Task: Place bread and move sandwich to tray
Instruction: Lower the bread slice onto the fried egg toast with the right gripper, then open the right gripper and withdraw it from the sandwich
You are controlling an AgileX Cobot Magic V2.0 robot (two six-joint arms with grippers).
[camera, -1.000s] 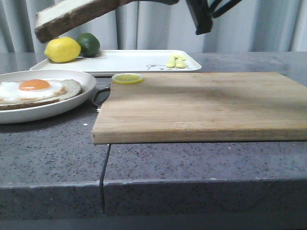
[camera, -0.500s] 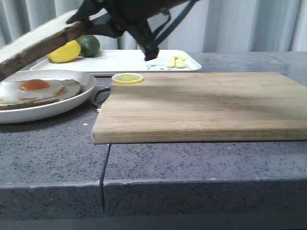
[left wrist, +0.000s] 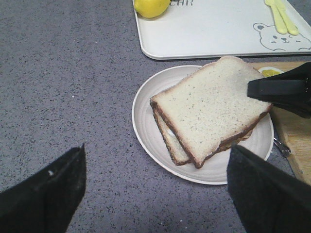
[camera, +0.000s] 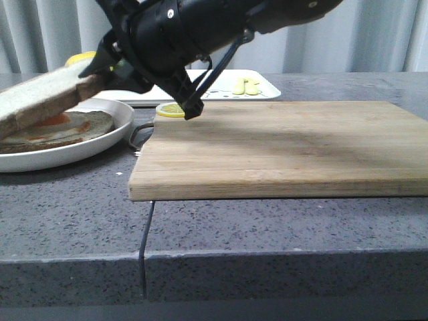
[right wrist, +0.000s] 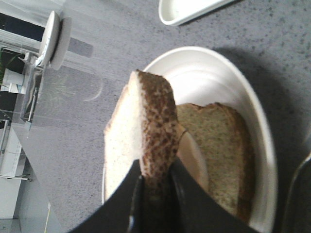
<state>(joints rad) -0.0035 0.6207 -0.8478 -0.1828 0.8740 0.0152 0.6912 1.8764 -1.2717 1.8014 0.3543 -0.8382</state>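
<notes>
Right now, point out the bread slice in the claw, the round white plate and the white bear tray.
square pale bread slice with dark brown crust (left wrist: 211, 104), left wrist view, top face.
round white plate (left wrist: 146, 114), left wrist view, bare rim.
flat white rectangular bear tray (left wrist: 214, 29), left wrist view, bare floor.

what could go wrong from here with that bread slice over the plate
The right gripper pinches the bread only at one crust edge, so the tilted slice could sag or slip out. It sits skewed over the sandwich in the left wrist view, so it may land offset, overhanging the plate. Pressing down could squash the egg or nudge the plate toward the cutting board.
</notes>
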